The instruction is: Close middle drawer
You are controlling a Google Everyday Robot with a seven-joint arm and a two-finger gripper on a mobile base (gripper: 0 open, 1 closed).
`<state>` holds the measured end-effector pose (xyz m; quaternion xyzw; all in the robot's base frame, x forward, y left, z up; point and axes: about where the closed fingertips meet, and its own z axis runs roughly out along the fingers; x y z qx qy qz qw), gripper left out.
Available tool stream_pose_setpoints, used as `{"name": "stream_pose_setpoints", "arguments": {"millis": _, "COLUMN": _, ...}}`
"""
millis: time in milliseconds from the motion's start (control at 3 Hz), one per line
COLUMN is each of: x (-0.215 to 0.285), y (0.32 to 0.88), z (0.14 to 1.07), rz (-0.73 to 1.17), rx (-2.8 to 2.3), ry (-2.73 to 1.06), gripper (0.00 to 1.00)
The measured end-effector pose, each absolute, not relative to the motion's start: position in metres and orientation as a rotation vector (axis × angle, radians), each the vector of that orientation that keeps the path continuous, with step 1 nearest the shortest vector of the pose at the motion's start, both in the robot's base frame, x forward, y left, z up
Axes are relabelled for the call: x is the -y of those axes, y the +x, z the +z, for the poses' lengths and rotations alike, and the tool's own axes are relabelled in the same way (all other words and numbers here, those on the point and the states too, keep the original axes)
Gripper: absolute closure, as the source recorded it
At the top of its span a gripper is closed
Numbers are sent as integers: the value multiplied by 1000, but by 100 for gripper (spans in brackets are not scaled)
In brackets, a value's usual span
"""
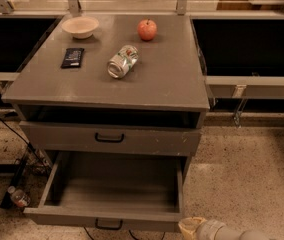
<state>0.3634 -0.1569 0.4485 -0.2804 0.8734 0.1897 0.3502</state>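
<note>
Grey cabinet dead centre, and the middle drawer (64, 217) is hanging right out towards us. Its box is gaping, bare floor showing, nothing inside to catch. It has a low front panel and a small black handle (108, 225) right at the bottom edge of the view. Above it the upper drawer (57, 136) sits flush and shut, so that one is out of play.

Now the gripper (194, 228): it's peeking in at the bottom edge, by the middle drawer's front right corner. The cream tip leads and the grey arm (232, 232) runs off to the right. Spread or pressed together? Cannot tell from here, and I can't say whether it touches the panel either; it looks just beside it. The spot makes sense to me. Closing needs no grasp, only a flat shove on the front panel, and being low at the front puts it on the right side to push.

Up on the top (172, 84) sit a bowl (80, 26), an apple (147, 29), a black packet (73, 57) and a can (123, 61) lying on its side. That can could roll if the drawer slams home, so I'd judge a steady, square push is wanted. A shove at the corner alone might skew the box on its runners. Task barely begun, by my reading: the drawer is fully out.
</note>
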Motion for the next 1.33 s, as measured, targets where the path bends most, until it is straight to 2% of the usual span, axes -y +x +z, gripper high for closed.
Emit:
{"name": "stream_pose_setpoints", "arguments": {"millis": 667, "x": 161, "y": 359, "z": 447, "rz": 500, "rx": -2280, "ry": -757, "gripper": 100}}
{"name": "stream_pose_setpoints", "arguments": {"millis": 1333, "x": 184, "y": 323, "z": 428, "rz": 522, "rx": -2365, "ry": -826, "gripper": 100}}
